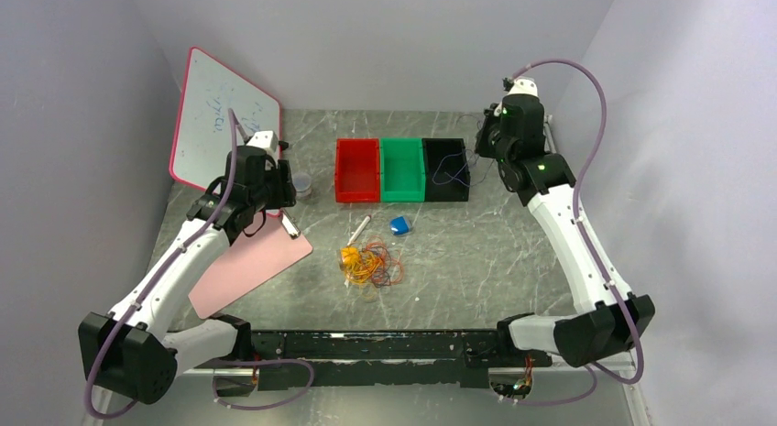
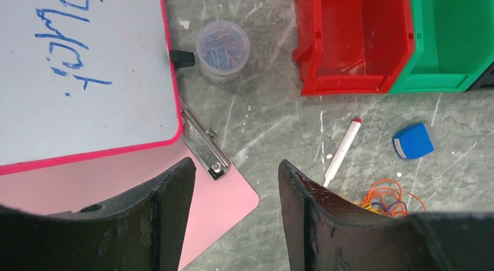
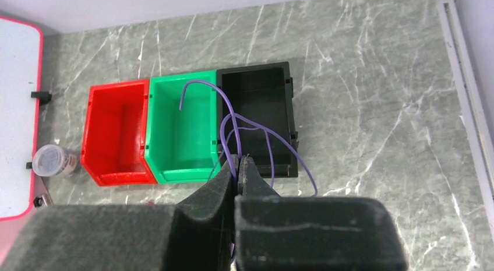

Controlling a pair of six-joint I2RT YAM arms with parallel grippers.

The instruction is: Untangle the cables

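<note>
My right gripper [image 3: 239,166] is closed tight on one thin purple cable [image 3: 256,126], and the two fingers meet with the strand between them. It is raised above the table [image 1: 495,261], near the far right corner. From the pinch the purple cable goes out in loops. In the right wrist view these loops show over the green bin [image 3: 175,172] and the black bin [image 3: 279,73], and one free end points over the green one. I cannot tell if the strand touches any bin.

My left gripper [image 2: 236,172] stands about half wide, with nothing between the fingers. It hovers at the left side of the table, above the corner of the pink clipboard [image 2: 233,201] where the metal clip is. Just beside it is the whiteboard [image 2: 81,78] with the red rim, which has blue writing on it.

The other cables [image 1: 371,266] lie in a small heap in the middle of the table, somewhat toward the near edge. They are orange, yellow and red loops, tangled together.

The red bin [image 1: 357,195], the green one and the black one stand in a row, side against side, at the far edge. A white pen [image 1: 358,229] lies between the red bin and the heap, and a small blue object [image 1: 399,225] lies just to the right of the pen. A clear jar [image 2: 223,46] with coloured paper clips stands beside the whiteboard, left of the red bin.
</note>
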